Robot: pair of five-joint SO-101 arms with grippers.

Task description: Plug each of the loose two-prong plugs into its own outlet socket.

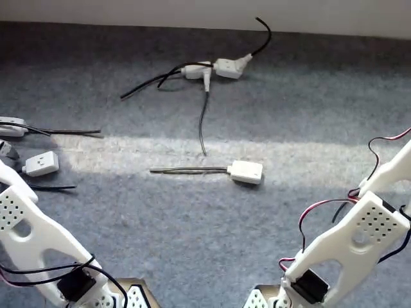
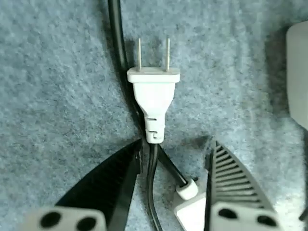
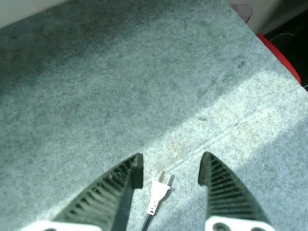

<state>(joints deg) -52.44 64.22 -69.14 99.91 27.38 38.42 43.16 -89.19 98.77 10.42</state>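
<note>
The left jaws stand wide open and empty, straddling the cord end of a white moulded two-prong plug [image 2: 153, 98]. It lies flat on the grey carpeted surface [image 2: 57, 96], prongs pointing away from the arm, with a black cable [image 2: 115, 33] running along its side. The right jaws are also spread and hold nothing, well above a second small white plug [image 3: 157, 190]. We judge the grasp to be the step in hand: the left jaws must come down and close on the plug's body, leaving the prongs free. Farther off in the high view, a white cube socket [image 1: 42, 163] sits at the left and a white socket block [image 1: 246, 172] mid-frame. A white socket cluster with cords [image 1: 221, 67] lies near the upper edge.
</note>
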